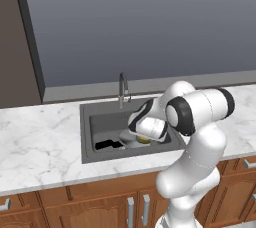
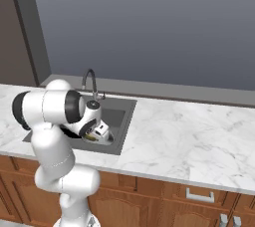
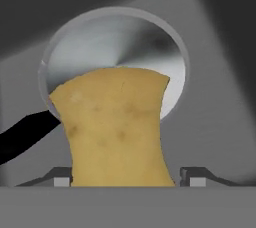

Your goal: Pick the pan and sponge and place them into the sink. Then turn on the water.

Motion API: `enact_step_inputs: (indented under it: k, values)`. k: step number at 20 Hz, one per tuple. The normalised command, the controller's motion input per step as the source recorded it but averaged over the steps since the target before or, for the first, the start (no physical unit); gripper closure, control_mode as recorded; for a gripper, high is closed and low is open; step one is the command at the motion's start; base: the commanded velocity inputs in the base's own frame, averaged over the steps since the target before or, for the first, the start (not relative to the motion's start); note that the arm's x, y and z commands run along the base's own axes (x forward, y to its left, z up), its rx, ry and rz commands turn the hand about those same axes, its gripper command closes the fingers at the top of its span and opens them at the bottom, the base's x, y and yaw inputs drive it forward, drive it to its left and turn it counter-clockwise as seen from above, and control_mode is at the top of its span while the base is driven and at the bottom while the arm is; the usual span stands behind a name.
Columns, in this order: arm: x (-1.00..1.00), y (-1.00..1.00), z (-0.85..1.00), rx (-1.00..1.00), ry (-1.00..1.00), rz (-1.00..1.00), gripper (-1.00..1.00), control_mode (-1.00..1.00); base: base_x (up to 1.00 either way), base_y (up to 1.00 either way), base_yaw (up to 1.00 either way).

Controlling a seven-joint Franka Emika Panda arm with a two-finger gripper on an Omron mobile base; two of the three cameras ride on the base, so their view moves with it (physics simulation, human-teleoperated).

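The yellow-ochre sponge (image 3: 117,127) is between my gripper's (image 3: 127,179) two dark fingertips (image 3: 62,179), which have opened, leaving a gap at its right side. Below it the silver pan (image 3: 120,44) lies flat on the sink floor, its black handle (image 3: 25,134) pointing to the left of the hand view. In the left base view the gripper (image 1: 145,137) is down inside the dark grey sink (image 1: 86,122), with the sponge (image 1: 144,140) just over the pan (image 1: 127,139). The grey gooseneck faucet (image 1: 122,89) stands at the back rim. No water shows.
White marble counter (image 1: 40,137) runs on both sides of the sink, with wooden cabinet doors (image 1: 100,207) below and a grey wall behind. From the right base view, the arm covers much of the sink (image 2: 127,121); the faucet (image 2: 91,82) rises behind it.
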Motion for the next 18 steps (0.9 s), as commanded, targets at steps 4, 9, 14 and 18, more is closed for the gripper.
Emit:
enact_step_inputs:
  k: [4, 9, 14, 18]
  values:
    - [0.14, 0.00, -0.01, 0.00, 0.00, 0.00, -1.00, -1.00, 0.00, 0.00, 0.00]
    - [0.11, 0.00, 0.00, 0.00, -0.01, 0.00, -1.00, -1.00, 0.00, 0.00, 0.00]
    - [0.05, 0.01, 0.07, 0.00, 0.00, 0.00, -1.00, -1.00, 0.00, 0.00, 0.00]
    - [0.00, 0.00, 0.39, 0.03, 0.00, -0.01, -1.00, -1.00, 0.00, 0.00, 0.00]
